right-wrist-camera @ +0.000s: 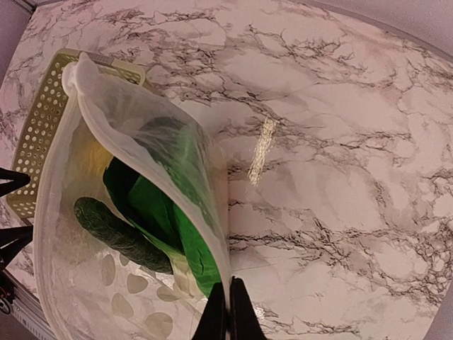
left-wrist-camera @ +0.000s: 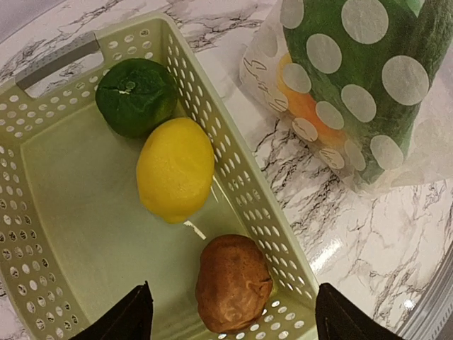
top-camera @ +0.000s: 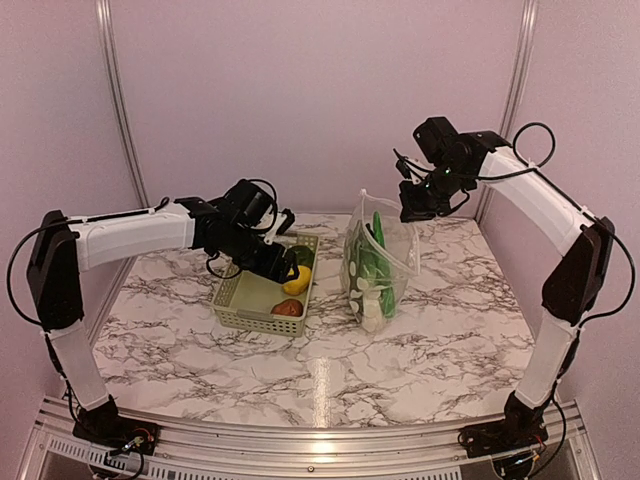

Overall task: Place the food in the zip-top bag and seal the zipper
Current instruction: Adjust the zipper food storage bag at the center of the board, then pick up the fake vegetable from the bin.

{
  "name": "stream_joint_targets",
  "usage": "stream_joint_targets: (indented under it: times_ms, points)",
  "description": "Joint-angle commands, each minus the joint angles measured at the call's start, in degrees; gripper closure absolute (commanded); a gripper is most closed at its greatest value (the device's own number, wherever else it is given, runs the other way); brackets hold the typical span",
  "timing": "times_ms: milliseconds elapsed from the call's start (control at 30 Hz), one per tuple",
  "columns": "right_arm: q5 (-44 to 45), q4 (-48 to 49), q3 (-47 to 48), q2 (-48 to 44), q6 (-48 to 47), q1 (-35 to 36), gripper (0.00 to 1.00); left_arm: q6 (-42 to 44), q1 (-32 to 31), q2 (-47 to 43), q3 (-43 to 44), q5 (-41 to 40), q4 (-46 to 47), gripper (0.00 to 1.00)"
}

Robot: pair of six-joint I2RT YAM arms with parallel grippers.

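Note:
The pale green basket (left-wrist-camera: pixel 233 163) holds three pieces of food: a dark green round piece (left-wrist-camera: pixel 136 95), a yellow oval fruit (left-wrist-camera: pixel 175 168) and a brown round piece (left-wrist-camera: pixel 233 283). My left gripper (left-wrist-camera: pixel 232 301) hovers open over the basket's near corner, its fingers wide on either side of the brown piece and not touching it. The zip-top bag (top-camera: pixel 378 265) stands upright right of the basket, with green vegetables (right-wrist-camera: pixel 120 230) and an orange piece inside. My right gripper (right-wrist-camera: pixel 228 312) is shut on the bag's mouth edge and holds it up and open. I cannot make out the zipper.
The basket (top-camera: pixel 262 300) sits mid-table, left of the bag with a strip of bare marble between them. Bare marble (right-wrist-camera: pixel 340 177) stretches to the right of the bag. Pink walls and metal frame posts (top-camera: pixel 118 100) close off the back and sides.

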Motion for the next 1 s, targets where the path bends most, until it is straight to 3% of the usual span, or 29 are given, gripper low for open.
stream_joint_targets:
  times_ms: [0,300,700,967]
  points:
    - [-1.03,1.06,-0.38,-1.91,-0.64,-0.66,1.0,3.17,-0.98,2.53,-1.15,6.94,-6.61,0.17]
    - [-1.79,1.23,-1.14,-2.4,-0.69,-0.66,1.0,3.42,-1.67,7.96,-0.59,7.48,-9.49,0.16]
    - [-1.88,1.25,-2.54,-3.63,-0.28,-0.69,1.0,3.28,-1.65,14.17,3.8,5.36,-10.69,0.25]
    - [-2.16,1.41,-2.55,-3.68,0.17,-0.68,1.0,2.86,-1.55,11.45,7.58,-3.65,-13.62,0.48]
